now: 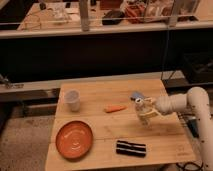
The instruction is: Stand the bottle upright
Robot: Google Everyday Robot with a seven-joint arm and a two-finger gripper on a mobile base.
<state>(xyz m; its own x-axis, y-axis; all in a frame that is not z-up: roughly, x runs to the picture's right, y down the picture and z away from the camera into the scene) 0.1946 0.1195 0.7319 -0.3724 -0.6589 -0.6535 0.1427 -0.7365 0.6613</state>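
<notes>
We see a wooden surface (165, 142) that carries everything, and we take the orange plate (74, 139) near its front left corner as our mark. The white arm (192, 102) extends in from far to the right of the plate, over the surface's right edge; the plate itself lies flat, apart from all else; a white cup (73, 100) stands upright straight behind the plate, toward the back edge; a black block with pale stripes (131, 148) lies to the right of the plate, near the front edge; an orange carrot-shaped piece (115, 108) lies behind and to the right of the plate. The bottle (140, 105) is further right of the plate than that piece, pale top upward, roughly upright with a slight lean; we cannot tell whether its base touches the surface. The gripper (146, 116) is at the bottle, jaws closed near its top; a small bluish thing (136, 95) lies just behind the bottle, further back from the plate.
</notes>
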